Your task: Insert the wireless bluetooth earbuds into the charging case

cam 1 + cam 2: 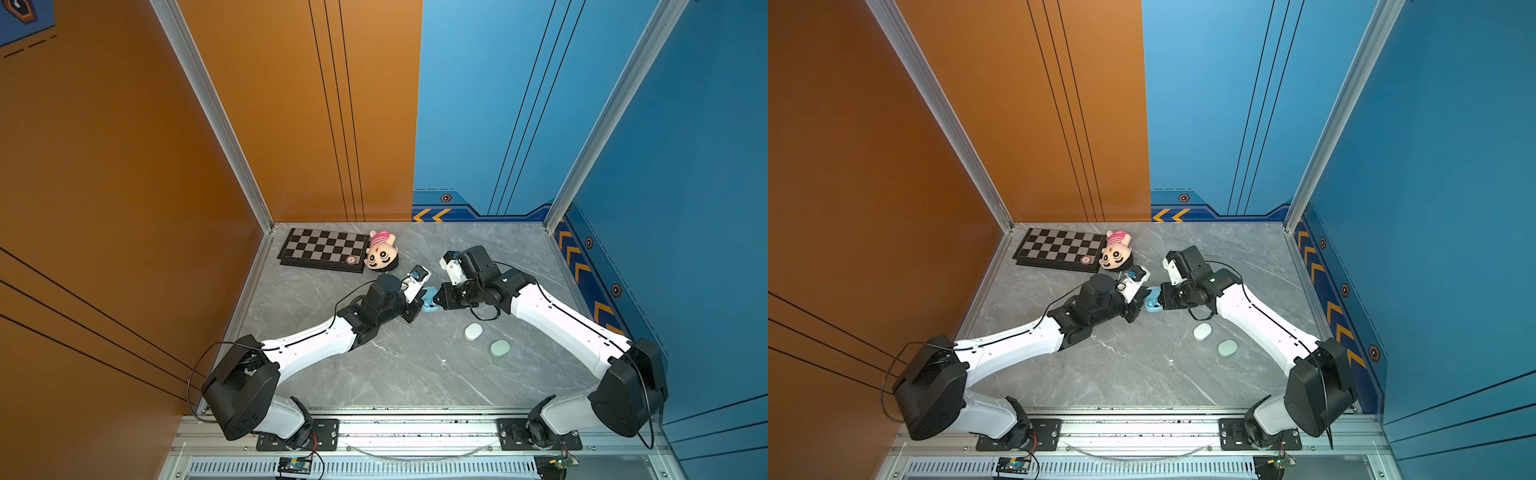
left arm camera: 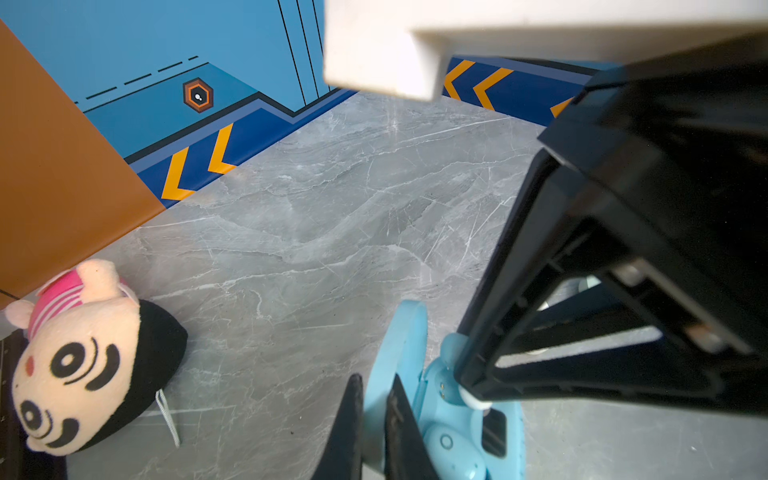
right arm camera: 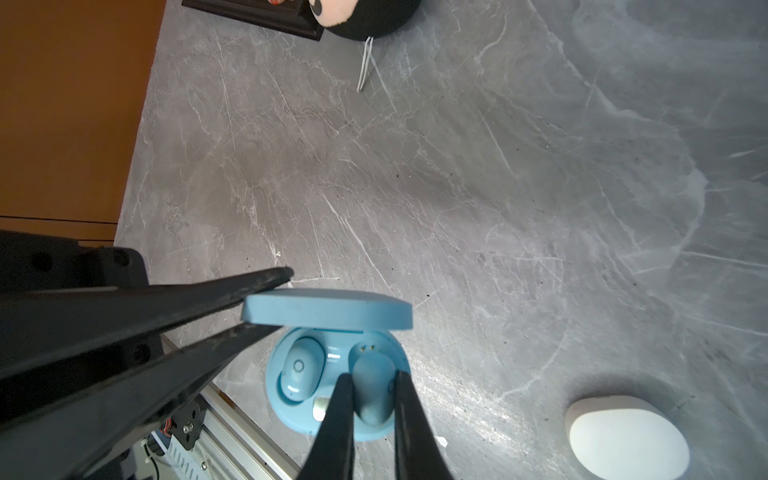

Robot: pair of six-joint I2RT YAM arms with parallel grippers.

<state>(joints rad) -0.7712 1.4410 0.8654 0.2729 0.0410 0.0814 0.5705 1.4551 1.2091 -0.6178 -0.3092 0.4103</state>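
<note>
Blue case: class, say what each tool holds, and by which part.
Left tool pinches the lid of the open case by its rim. Right tool grips a blue earbud by its two sides.

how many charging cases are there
3: a blue case, lid pinched open by the left claw; a white case and a mint case, both closed, lying to its right.

An orange wall (image 1: pixel 124 166) stands on the left and back. Blue walls (image 1: pixel 478 104) fill the rest, with yellow arrows (image 1: pixel 432 215) down low. Silver posts (image 1: pixel 216 124) run up the corners. The floor (image 1: pixel 395 374) is grey like stone, with thin white lines.
</note>
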